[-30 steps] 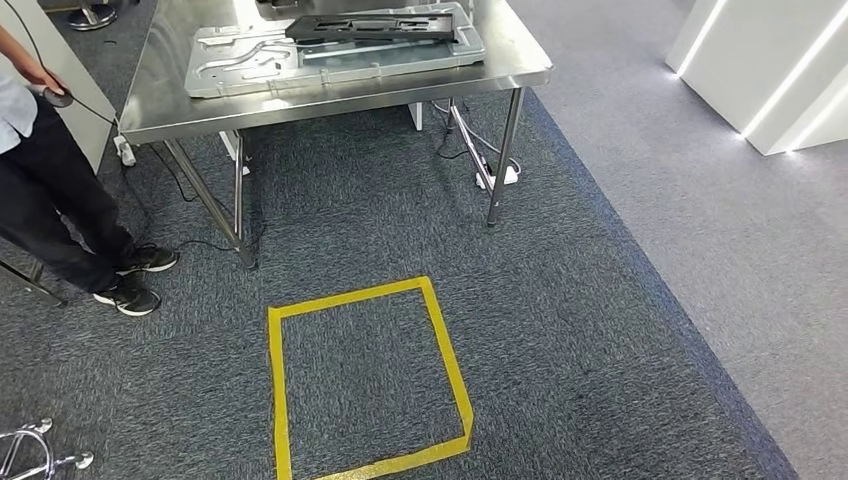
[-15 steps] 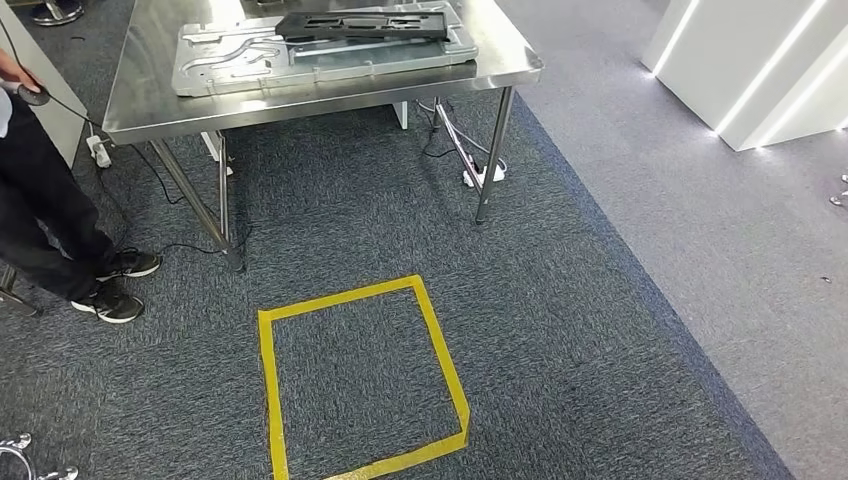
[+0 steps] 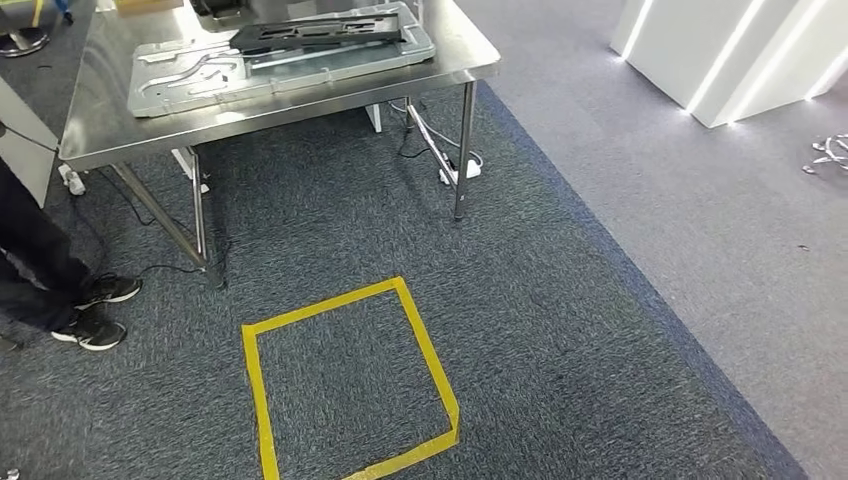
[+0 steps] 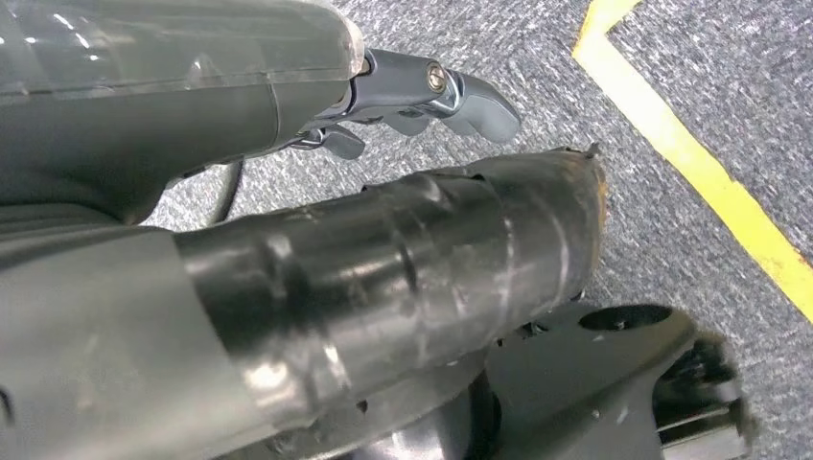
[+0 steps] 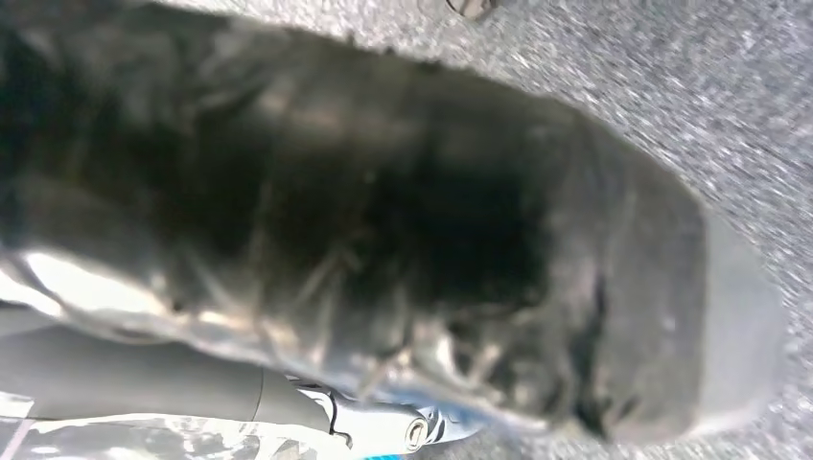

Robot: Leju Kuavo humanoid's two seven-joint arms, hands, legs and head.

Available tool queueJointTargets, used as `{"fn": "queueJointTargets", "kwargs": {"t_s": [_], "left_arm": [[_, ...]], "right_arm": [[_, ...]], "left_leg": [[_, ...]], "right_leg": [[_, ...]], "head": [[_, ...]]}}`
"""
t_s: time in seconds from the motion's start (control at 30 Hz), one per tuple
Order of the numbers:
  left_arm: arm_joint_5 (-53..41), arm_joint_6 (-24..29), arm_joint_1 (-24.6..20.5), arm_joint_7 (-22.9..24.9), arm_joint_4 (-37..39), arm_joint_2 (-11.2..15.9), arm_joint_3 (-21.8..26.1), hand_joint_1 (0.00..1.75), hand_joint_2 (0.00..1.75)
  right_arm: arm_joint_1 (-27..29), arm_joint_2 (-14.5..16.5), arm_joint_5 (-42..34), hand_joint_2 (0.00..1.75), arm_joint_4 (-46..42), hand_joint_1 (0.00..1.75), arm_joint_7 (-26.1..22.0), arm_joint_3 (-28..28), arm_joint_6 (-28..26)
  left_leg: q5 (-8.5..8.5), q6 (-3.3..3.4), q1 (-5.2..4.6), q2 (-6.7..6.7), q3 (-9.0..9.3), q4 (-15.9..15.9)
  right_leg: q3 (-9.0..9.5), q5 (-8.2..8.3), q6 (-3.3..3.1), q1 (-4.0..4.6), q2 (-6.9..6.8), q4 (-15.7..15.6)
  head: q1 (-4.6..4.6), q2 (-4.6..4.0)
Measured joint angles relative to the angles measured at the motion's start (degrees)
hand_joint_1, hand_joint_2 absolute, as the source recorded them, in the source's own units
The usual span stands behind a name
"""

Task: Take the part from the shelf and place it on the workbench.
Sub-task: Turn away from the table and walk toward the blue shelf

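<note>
While black part [image 3: 318, 32] lies on workbench [image 3: 100, 135], no writing legible; finger state of both hands unclear.

Dark blue-grey carpet [image 3: 560, 330] bears a yellow tape square [image 3: 345, 380]; paler carpet [image 3: 700, 210] lies beyond, beside white lit panels [image 3: 730, 60].

Yellow tape square [image 3: 350, 385] on dark carpet [image 3: 560, 330]. Person's dark shoes [image 3: 95, 312] near the left edge. White power strip [image 3: 458, 172] on the floor, cables trailing.
</note>
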Motion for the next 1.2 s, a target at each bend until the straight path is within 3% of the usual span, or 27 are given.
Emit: {"fn": "queueJointTargets", "kwargs": {"t_s": [0.03, 0.07, 0.13, 0.2, 0.27, 0.37, 0.4, 0.43, 0.47, 0.5, 0.53, 0.6, 0.63, 0.7, 0.77, 0.8, 0.87, 0.93, 0.97, 1.0, 1.07, 1.1, 1.17, 1.2], "left_arm": [[0.0, 0.0, 0.1, 0.0, 0.0, 0.0, 0.1, 0.00, 0.00], [-0.1, 0.0, 0.1, 0.1, 0.0, 0.0, 0.1, 0.00, 0.00], [-0.1, 0.0, 0.0, 0.1, 0.0, 0.0, 0.3, 0.00, 0.00], [-0.1, 0.0, -0.1, 0.1, 0.0, 0.0, 0.3, 0.00, 0.00], [-0.1, 0.0, -0.1, 0.1, 0.0, 0.0, 0.4, 0.00, 0.00], [-0.2, 0.0, 0.0, 0.2, 0.0, 0.0, 0.4, 0.00, 0.00], [-0.3, -0.1, 0.0, 0.2, 0.0, 0.0, 0.4, 0.00, 0.00], [-0.3, -0.1, 0.1, 0.2, 0.0, 0.0, 0.4, 0.00, 0.00], [-0.4, -0.1, 0.0, 0.2, 0.0, 0.0, 0.4, 0.00, 0.00], [-0.4, -0.1, 0.0, 0.2, 0.0, 0.0, 0.4, 0.00, 0.00], [-0.5, -0.2, 0.0, 0.2, 0.0, -0.1, 0.5, 0.00, 0.00], [-0.7, -0.3, 0.0, 0.2, 0.0, -0.1, 0.5, 0.00, 0.00], [-0.7, -0.3, -0.1, 0.1, 0.0, -0.1, 0.5, 0.00, 0.00], [-0.7, -0.3, -0.2, 0.1, 0.0, -0.1, 0.5, 0.00, 0.00], [-0.7, -0.2, -0.4, 0.1, 0.0, -0.1, 0.5, 0.00, 0.00], [-0.7, -0.2, -0.3, 0.1, 0.0, -0.1, 0.5, 0.00, 0.00], [-0.7, -0.2, -0.2, 0.1, 0.0, -0.1, 0.5, 0.00, 0.00], [-0.7, -0.3, 0.0, 0.1, 0.0, -0.1, 0.5, 0.00, 0.00], [-0.7, -0.3, 0.0, 0.1, 0.0, -0.1, 0.5, 0.00, 0.00], [-0.7, -0.3, 0.1, 0.1, 0.0, -0.1, 0.5, 0.00, 0.00], [-0.7, -0.3, 0.1, 0.1, 0.0, 0.0, 0.5, 0.00, 0.00], [-0.7, -0.3, 0.0, 0.1, 0.0, 0.0, 0.5, 0.00, 0.00], [-0.7, -0.3, -0.1, 0.1, 0.0, 0.0, 0.6, 0.00, 0.00], [-0.7, -0.3, -0.1, 0.1, 0.0, 0.0, 0.6, 0.00, 0.00]], "right_arm": [[0.0, 0.0, 0.2, 0.00, 0.3, 0.00, 0.2, 0.0, 0.3], [-0.1, 0.0, 0.5, 0.00, 0.6, 0.00, 0.5, 0.0, 0.4], [-0.1, 0.0, 0.7, 0.00, 0.8, 0.00, 0.6, 0.0, 0.4], [0.0, 0.0, 1.1, 0.00, 1.0, 0.00, 0.9, 0.0, 0.6], [0.0, 0.0, 1.9, 0.00, 1.2, 0.00, 1.6, 0.1, 1.0], [-0.1, 0.0, 3.0, 0.00, 1.6, 0.00, 2.3, 0.3, 1.7], [-0.1, 0.0, 3.3, 0.00, 1.7, 0.00, 2.4, 0.4, 2.0], [0.0, 0.0, 3.5, 0.00, 1.9, 0.00, 2.4, 0.5, 2.3], [0.0, 0.0, 3.7, 0.00, 2.0, 0.00, 2.4, 0.7, 2.6], [0.1, 0.0, 3.9, 0.00, 2.1, 0.00, 2.4, 0.9, 2.8], [0.1, 0.0, 4.0, 0.00, 2.2, 0.00, 2.4, 1.0, 2.9], [0.0, 0.0, 4.3, 0.00, 2.2, 0.00, 2.4, 1.3, 3.2], [-0.1, 0.0, 4.5, 0.00, 2.3, 0.00, 2.3, 1.4, 3.3], [-0.1, 0.0, 4.8, 0.00, 2.3, 0.00, 2.3, 1.6, 3.3], [0.0, 0.1, 5.0, 0.00, 2.4, 0.00, 2.3, 1.7, 3.4], [0.0, 0.1, 5.0, 0.00, 2.4, 0.00, 2.3, 1.8, 3.4], [-0.1, 0.2, 5.1, 0.00, 2.5, 0.00, 2.3, 1.9, 3.8], [-0.1, 0.2, 5.1, 0.00, 2.6, 0.00, 2.3, 2.0, 4.2], [-0.1, 0.2, 5.1, 0.00, 2.7, 0.00, 2.3, 2.0, 4.3], [-0.1, 0.2, 5.1, 0.00, 2.7, 0.00, 2.3, 2.1, 4.3], [-0.1, 0.3, 5.2, 0.00, 2.8, 0.00, 2.3, 2.1, 4.3], [-0.1, 0.3, 5.2, 0.00, 2.9, 0.00, 2.3, 2.1, 4.3], [-0.1, 0.4, 5.2, 0.00, 2.9, 0.00, 2.3, 2.2, 4.3], [-0.1, 0.4, 5.2, 0.00, 2.9, 0.00, 2.3, 2.2, 4.3]], "left_leg": [[0.97, 0.09, 0.09, -0.91, 0.41, -1.1], [3.13, 0.31, 0.10, -1.62, 1.99, -4.9], [3.85, 0.80, -0.02, -2.55, 3.22, -8.0], [4.12, 1.43, -0.07, -1.95, 3.31, -8.3], [4.57, 2.28, 0.08, -1.15, 3.48, -8.8], [4.75, 2.86, 0.09, 0.20, 3.45, -9.0], [4.70, 2.87, 0.04, 0.70, 3.44, -9.0], [4.64, 2.86, 0.01, 1.18, 3.45, -9.0], [4.56, 2.81, 0.00, 1.61, 3.51, -9.0], [4.46, 2.69, 0.00, 2.01, 3.63, -9.0], [4.33, 2.52, 0.00, 2.40, 3.80, -8.9], [3.99, 1.97, -0.20, 3.10, 4.09, -8.9], [3.86, 1.65, -0.29, 3.41, 4.19, -8.8], [3.72, 0.98, -0.36, 3.98, 4.40, -8.9], [2.86, 0.29, -0.19, 3.32, 4.23, -8.0], [1.56, 0.00, -0.11, 2.45, 3.50, -6.2], [-2.34, -0.37, 0.05, 0.63, 0.41, 0.5], [-4.59, -0.48, 0.09, 0.20, -2.82, 7.1], [-4.04, -0.43, 0.09, 0.15, -3.31, 7.8], [-2.28, -0.30, 0.09, 0.05, -2.61, 6.0], [2.05, 0.20, 0.09, -1.41, 0.81, -1.9], [3.42, 0.43, 0.08, -2.27, 2.25, -5.4], [3.96, 0.78, -0.05, -3.20, 3.25, -8.0], [4.08, 0.95, -0.11, -2.79, 3.30, -8.1]], "right_leg": [[-0.09, -0.11, 0.13, 0.03, 0.79, 0.3], [-0.17, -0.26, 0.37, 0.10, 1.50, 0.6], [-0.48, -0.37, 0.99, 0.14, 2.04, 0.9], [-0.64, -0.32, 1.70, 0.06, 2.42, 0.9], [-1.37, -1.53, 2.23, 0.02, 1.51, 2.5], [-5.93, -6.73, 2.90, -0.20, -0.39, 12.0], [-7.52, -7.90, 3.08, -0.31, -0.52, 15.2], [-8.40, -8.09, 3.19, -0.39, -0.59, 16.9], [-8.17, -7.14, 3.21, -0.44, -0.71, 16.5], [-6.82, -5.31, 3.15, -0.46, -1.00, 13.8], [-4.67, -3.14, 2.99, -0.43, -1.71, 9.6], [-1.24, -0.57, 2.42, -0.06, -3.23, 2.7], [-0.59, -0.23, 2.12, 0.15, -3.63, 1.1], [-0.76, -0.26, 1.53, 0.34, -3.06, 0.8], [-0.68, 0.01, 0.83, 0.07, -2.31, 0.5], [-0.62, 0.18, 0.47, -0.10, -1.93, 0.3], [-0.67, 0.33, 0.03, -0.14, -1.16, 0.2], [-0.77, 0.34, -0.07, 0.00, -0.15, 0.3], [-0.77, 0.34, -0.07, 0.04, 0.45, 0.3], [-0.73, 0.32, -0.05, 0.07, 1.10, 0.4], [-0.68, 0.25, 0.09, 0.07, 2.33, 0.6], [-0.74, 0.18, 0.27, 0.13, 2.89, 0.8], [-0.98, 0.17, 0.84, 0.15, 3.67, 1.0], [-1.09, 0.22, 1.21, 0.17, 4.04, 1.0]], "head": [[0.02, 0.00], [0.01, 0.00], [0.02, 0.00], [0.01, 0.00], [0.04, 0.00], [0.15, 0.00], [0.15, 0.00], [0.15, 0.00], [0.15, 0.00], [0.15, 0.00], [0.15, 0.00], [0.15, 0.00], [0.15, 0.00], [0.15, 0.00], [0.14, 0.00], [0.14, 0.00], [0.13, 0.00], [0.13, 0.00], [0.13, 0.00], [0.13, 0.00], [0.14, 0.00], [0.14, 0.00], [0.14, 0.00], [0.14, 0.00]]}}
